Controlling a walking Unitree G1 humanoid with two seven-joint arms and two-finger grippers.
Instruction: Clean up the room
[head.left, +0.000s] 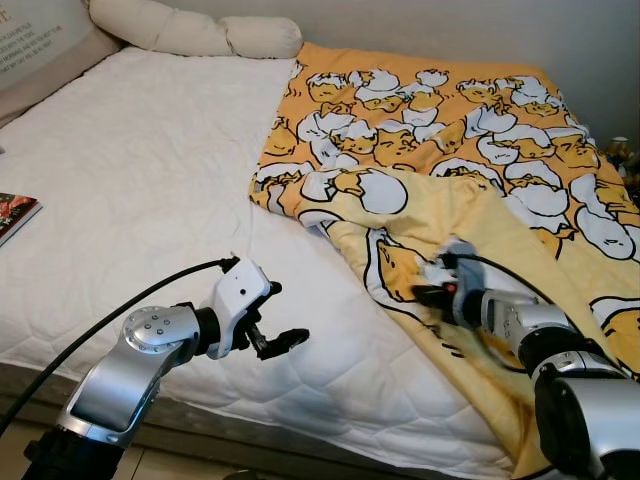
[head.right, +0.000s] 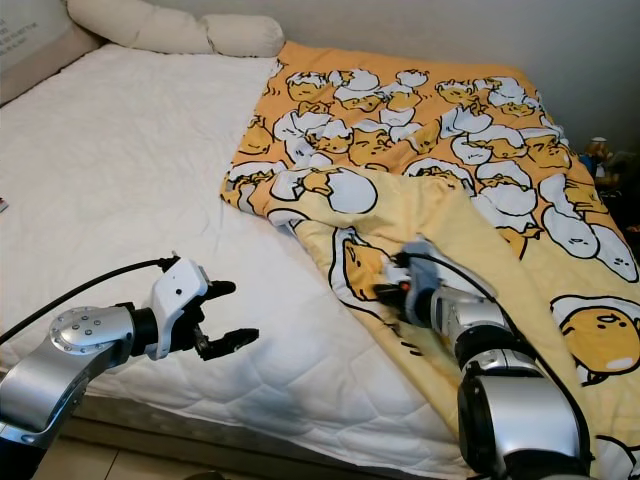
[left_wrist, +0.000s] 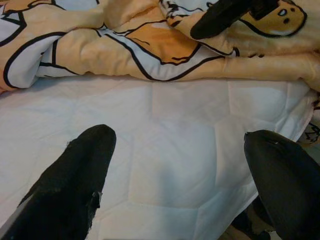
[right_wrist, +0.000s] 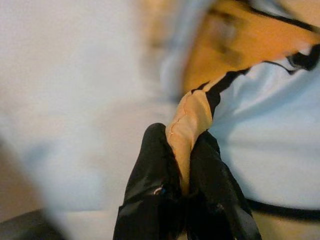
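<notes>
My right hand (right_wrist: 182, 165) pinches the yellow blanket (head.left: 450, 130) edge to spread it — left hand (head.left: 268, 335) waits wide over the bed (head.left: 150, 180).

- Yellow-orange blanket (head.left: 450, 130) printed with white cracked-egg cartoon figures outlined in black; spread over the right part of the bed, reaching up to the wall end
- Its near left edge is folded back, showing a paler yellow underside; rumpled folds along that edge
- A pinched fold of fabric stands up, creased
</notes>
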